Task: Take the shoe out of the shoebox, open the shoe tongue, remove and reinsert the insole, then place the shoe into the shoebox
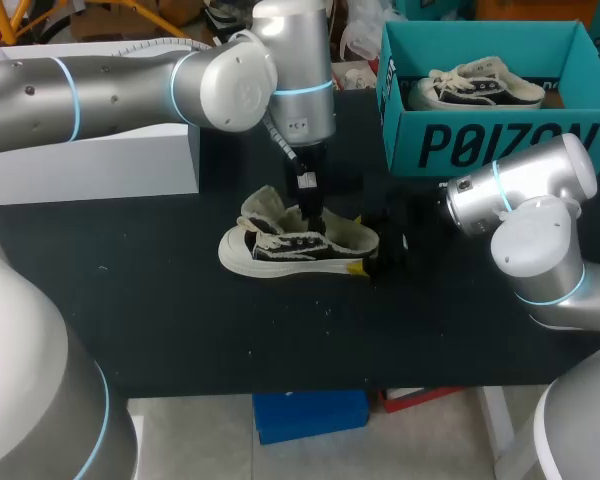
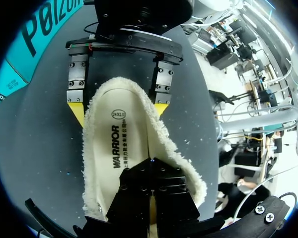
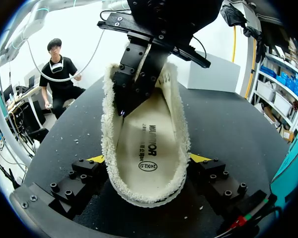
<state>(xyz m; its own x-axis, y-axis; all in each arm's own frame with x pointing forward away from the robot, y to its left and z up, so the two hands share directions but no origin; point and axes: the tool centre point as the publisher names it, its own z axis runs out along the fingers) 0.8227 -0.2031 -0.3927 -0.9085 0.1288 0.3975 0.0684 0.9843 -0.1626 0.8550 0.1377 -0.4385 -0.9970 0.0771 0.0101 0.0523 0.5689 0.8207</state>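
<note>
A black-and-white shoe [image 1: 280,250] with a fleecy lining lies on its sole on the black table [image 1: 180,320]. My left gripper [image 1: 308,215] points down at a slant into the shoe's opening, shut, with its tips against the cream insole [image 2: 119,148]. In the left wrist view its black fingers [image 2: 151,193] stand together over the insole. My right gripper [image 1: 375,250] is at the heel. Its yellow tips [image 3: 97,158] sit on both sides of the heel [image 3: 149,191] and touch it. The teal shoebox [image 1: 500,145] stands at the back right.
Inside the teal shoebox lies a second shoe [image 1: 480,88]. A white box [image 1: 100,160] stands at the back left under my left arm. The table's front edge runs well below the shoe.
</note>
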